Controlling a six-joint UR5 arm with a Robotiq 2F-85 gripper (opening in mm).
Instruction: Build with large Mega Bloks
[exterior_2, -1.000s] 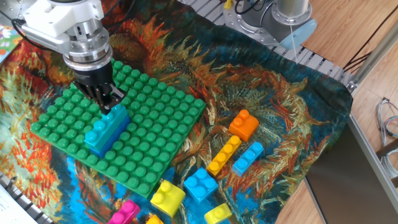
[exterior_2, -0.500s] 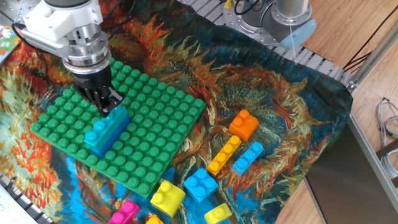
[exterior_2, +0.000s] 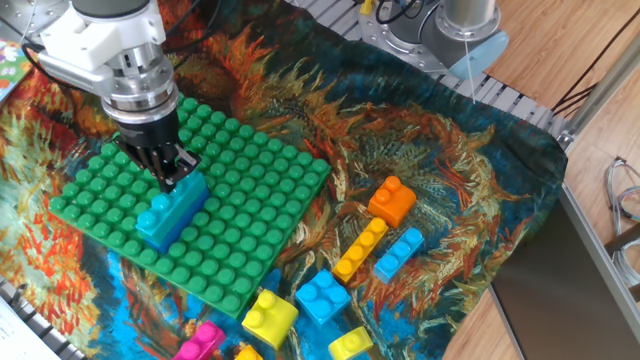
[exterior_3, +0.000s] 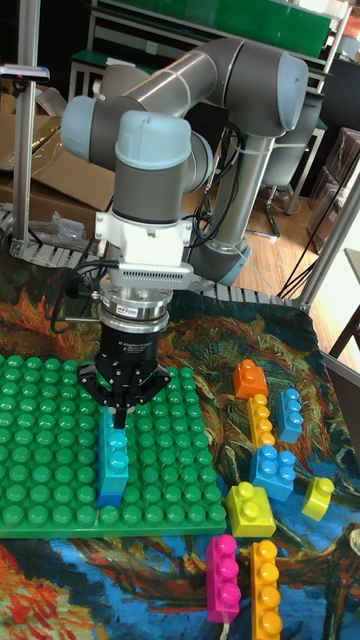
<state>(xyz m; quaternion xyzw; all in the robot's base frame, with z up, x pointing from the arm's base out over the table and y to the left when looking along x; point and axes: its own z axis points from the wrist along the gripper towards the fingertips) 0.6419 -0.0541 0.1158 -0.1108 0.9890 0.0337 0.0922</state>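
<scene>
A long light blue Mega Blok (exterior_2: 170, 208) (exterior_3: 113, 465) stands stacked on a dark blue one on the green studded plate (exterior_2: 250, 190) (exterior_3: 40, 440), near its front-left part. My gripper (exterior_2: 170, 178) (exterior_3: 119, 420) hangs straight down over the brick's far end, fingers drawn together to a point just at its top, holding nothing. Loose bricks lie on the cloth to the right of the plate: an orange one (exterior_2: 391, 200), a long yellow one (exterior_2: 360, 249), a small light blue one (exterior_2: 398, 254), a blue square (exterior_2: 322, 296), a yellow square (exterior_2: 269, 316) and a pink one (exterior_2: 198, 343).
A patterned cloth (exterior_2: 470, 170) covers the table. Another small yellow brick (exterior_2: 350, 344) and a long orange brick (exterior_3: 265, 588) lie near the front edge. The arm's base (exterior_2: 450, 30) stands at the back right, and a wooden edge runs along the right.
The gripper has barely moved and is still over the light blue brick. The brick has stayed put on the plate.
</scene>
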